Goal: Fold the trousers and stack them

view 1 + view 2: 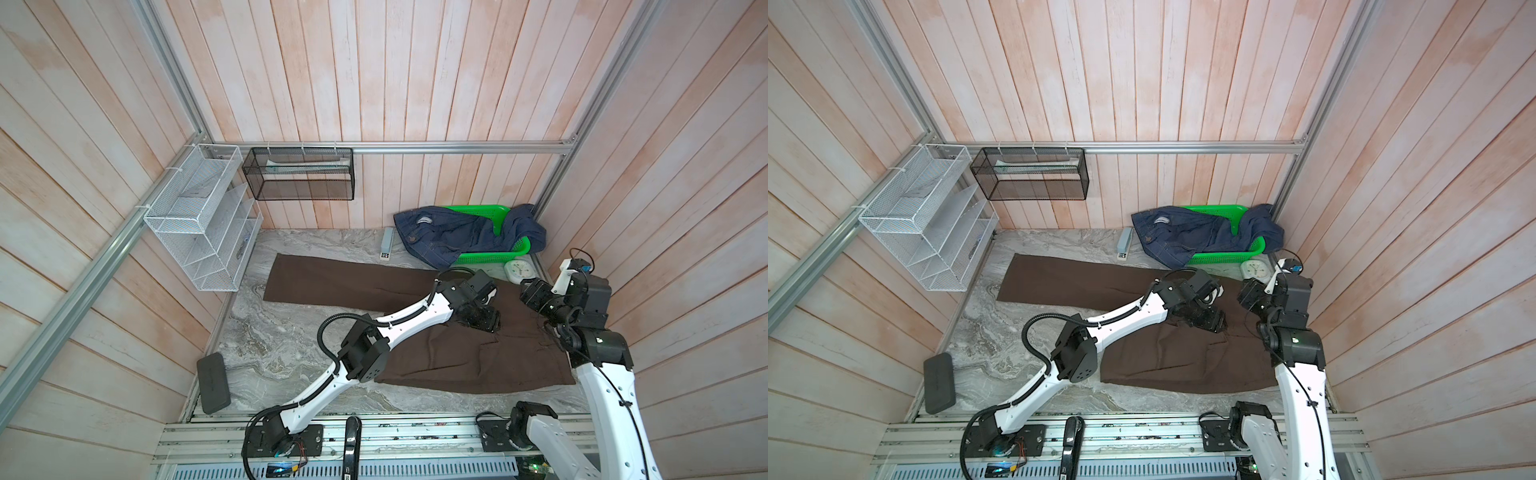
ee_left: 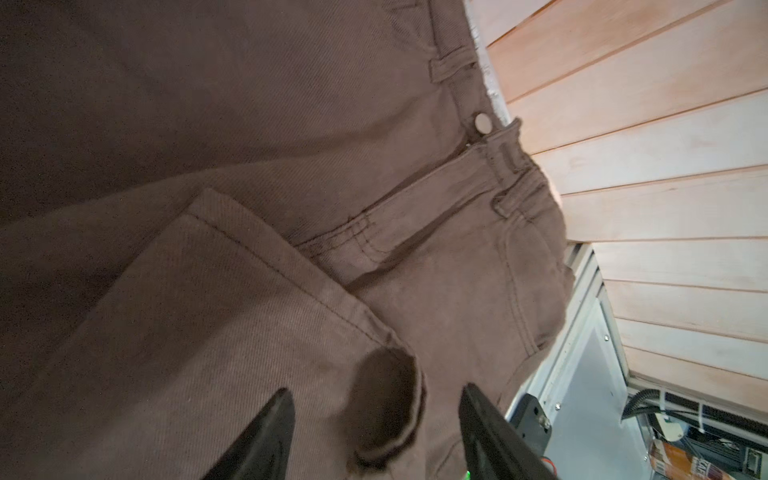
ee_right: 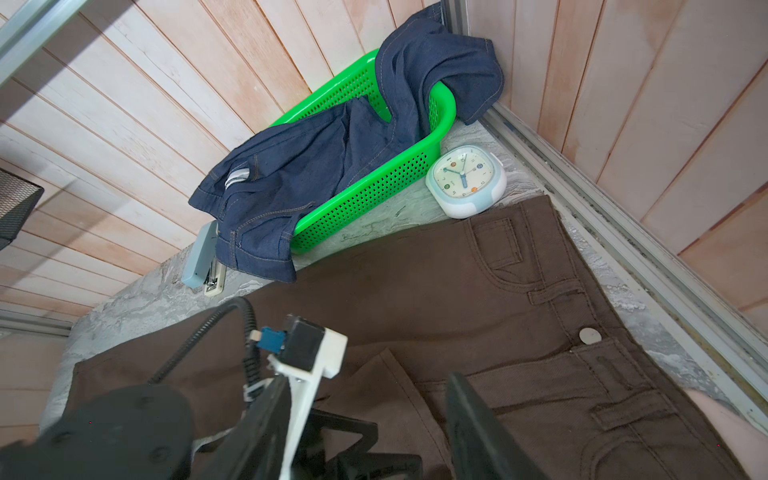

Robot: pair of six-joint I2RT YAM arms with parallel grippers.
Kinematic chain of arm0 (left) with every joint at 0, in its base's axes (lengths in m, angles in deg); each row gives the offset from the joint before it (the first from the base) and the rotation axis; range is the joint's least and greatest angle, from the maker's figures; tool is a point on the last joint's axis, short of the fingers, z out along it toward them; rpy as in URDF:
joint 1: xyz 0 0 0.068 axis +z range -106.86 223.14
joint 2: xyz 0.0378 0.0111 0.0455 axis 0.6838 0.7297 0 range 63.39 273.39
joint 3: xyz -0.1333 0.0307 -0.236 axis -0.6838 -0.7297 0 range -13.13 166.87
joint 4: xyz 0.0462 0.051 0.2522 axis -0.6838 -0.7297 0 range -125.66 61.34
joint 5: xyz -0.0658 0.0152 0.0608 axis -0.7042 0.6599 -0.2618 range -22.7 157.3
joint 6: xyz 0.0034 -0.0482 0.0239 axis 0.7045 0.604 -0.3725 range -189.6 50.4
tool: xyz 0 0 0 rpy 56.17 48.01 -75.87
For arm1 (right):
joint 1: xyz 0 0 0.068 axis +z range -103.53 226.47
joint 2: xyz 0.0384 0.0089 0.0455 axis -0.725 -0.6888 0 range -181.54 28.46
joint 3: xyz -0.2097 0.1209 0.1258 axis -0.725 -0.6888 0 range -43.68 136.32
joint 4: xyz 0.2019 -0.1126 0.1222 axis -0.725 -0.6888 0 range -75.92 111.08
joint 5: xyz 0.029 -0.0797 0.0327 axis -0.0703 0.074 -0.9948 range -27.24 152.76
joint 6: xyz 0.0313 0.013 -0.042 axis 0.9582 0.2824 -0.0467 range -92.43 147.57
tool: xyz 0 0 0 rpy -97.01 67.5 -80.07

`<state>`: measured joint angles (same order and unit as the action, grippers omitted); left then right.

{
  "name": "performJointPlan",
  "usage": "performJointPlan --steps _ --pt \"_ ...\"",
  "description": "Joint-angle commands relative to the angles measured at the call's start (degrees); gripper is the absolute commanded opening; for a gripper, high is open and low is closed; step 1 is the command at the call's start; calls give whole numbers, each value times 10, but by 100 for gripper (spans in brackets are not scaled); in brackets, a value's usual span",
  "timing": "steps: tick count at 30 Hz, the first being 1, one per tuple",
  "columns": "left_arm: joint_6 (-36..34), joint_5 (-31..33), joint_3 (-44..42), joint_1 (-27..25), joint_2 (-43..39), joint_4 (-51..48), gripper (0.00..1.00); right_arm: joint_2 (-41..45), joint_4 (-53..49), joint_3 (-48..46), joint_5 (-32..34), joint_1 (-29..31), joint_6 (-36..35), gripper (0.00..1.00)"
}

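The trousers [image 1: 332, 282] lie lengthwise across the worktop [image 1: 266, 345], waist [image 3: 561, 266] rightward, a folded-back hem [image 2: 291, 282] just beneath the left gripper [image 2: 377, 388], jaws apart, while the right gripper [image 3: 370, 376], jaws apart too, hangs empty over the waist.

trousers [image 1: 340, 282]: plain dark brown, fine diagonal weave, pale metallic button [image 2: 483, 123]. jeans [image 1: 453, 237]: dark navy, tan stitching. basket [image 3: 374, 195]: bright green, perforated. clock [image 3: 465, 180]: white and pale blue, cream face. table [image 1: 266, 345]: grey marble veining. walls [image 1: 415, 83]: whitewashed pink planks. rack [image 1: 199, 216] white mesh, shelf [image 1: 299, 174] black mesh.
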<state>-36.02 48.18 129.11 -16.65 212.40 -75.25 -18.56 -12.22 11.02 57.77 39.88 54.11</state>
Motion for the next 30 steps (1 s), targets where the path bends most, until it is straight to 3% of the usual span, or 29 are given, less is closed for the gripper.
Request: performJointPlan --steps 1,5,10,19,30 --pt "29 -21 -15 -7 19 -28 66 1 2 16 2 -4 4 60" --pt "42 -63 -101 -22 -15 17 66 0 5 15 -1 -6 4 60" --pt "56 -86 -127 -45 -55 45 64 0 9 13 -5 -9 6 60" --pt "69 -25 8 -43 29 -30 65 -5 8 23 -9 -10 7 60" --pt "105 2 30 -33 57 -5 71 -5 15 13 -17 -10 12 60"
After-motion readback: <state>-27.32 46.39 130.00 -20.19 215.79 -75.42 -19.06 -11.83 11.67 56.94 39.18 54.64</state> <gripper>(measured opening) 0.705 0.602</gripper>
